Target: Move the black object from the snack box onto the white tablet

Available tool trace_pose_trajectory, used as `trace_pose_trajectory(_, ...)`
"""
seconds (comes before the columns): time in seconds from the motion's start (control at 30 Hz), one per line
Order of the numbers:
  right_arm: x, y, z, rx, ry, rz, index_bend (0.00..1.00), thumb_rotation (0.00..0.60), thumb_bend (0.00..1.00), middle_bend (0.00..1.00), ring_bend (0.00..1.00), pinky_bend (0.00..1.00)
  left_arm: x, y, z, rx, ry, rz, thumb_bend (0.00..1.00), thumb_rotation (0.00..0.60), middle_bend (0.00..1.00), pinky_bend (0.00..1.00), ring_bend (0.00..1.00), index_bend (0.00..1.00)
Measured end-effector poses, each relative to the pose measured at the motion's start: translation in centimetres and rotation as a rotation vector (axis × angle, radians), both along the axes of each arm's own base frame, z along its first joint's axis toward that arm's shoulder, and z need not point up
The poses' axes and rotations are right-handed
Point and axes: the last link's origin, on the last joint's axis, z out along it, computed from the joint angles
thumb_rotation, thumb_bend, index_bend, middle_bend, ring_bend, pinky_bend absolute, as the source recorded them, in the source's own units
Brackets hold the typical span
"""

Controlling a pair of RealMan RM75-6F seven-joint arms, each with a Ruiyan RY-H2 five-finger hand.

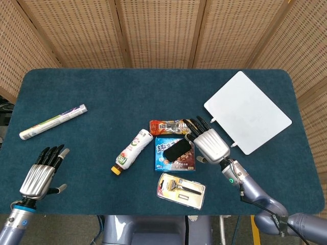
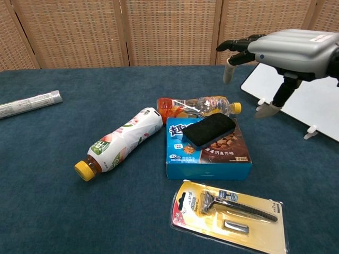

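Observation:
A black oblong object [image 1: 177,149] [image 2: 208,129] lies on top of the blue snack box [image 1: 168,162] [image 2: 211,160] near the table's middle. The white tablet [image 1: 248,111] [image 2: 302,90] rests at the right, propped a little on small feet. My right hand [image 1: 208,142] [image 2: 283,47] hovers open, palm down, just right of the black object and above the box's right edge, touching nothing. My left hand [image 1: 40,174] is open over the front left of the table; the chest view does not show it.
A yellow-capped clear bottle [image 1: 172,126] lies just behind the box, a white bottle [image 1: 132,150] to its left. A razor in yellow packaging [image 1: 181,190] lies in front. A rolled tube [image 1: 52,121] lies far left. Wicker screens stand behind.

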Motion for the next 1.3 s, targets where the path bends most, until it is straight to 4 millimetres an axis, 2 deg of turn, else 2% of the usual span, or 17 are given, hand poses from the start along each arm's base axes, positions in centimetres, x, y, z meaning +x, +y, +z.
trace_pose_trajectory(0.73, 3.5, -1.7, -3.9, 0.059, 0.181, 0.017, 0.32, 0.600, 0.00, 0.01, 0.00, 0.00, -1.3, 1.0, 0.0, -0.014, -0.012, 0.052, 0.14, 0.600, 0.00, 0.00, 0.00, 0.00)
trace_pose_trajectory(1.3, 4.8, -2.1, -5.6, 0.070, 0.202, 0.023, 0.33, 0.600, 0.00, 0.01, 0.00, 0.00, -0.8, 0.7, 0.4, 0.021, -0.034, 0.005, 0.14, 0.600, 0.00, 0.00, 0.00, 0.00)
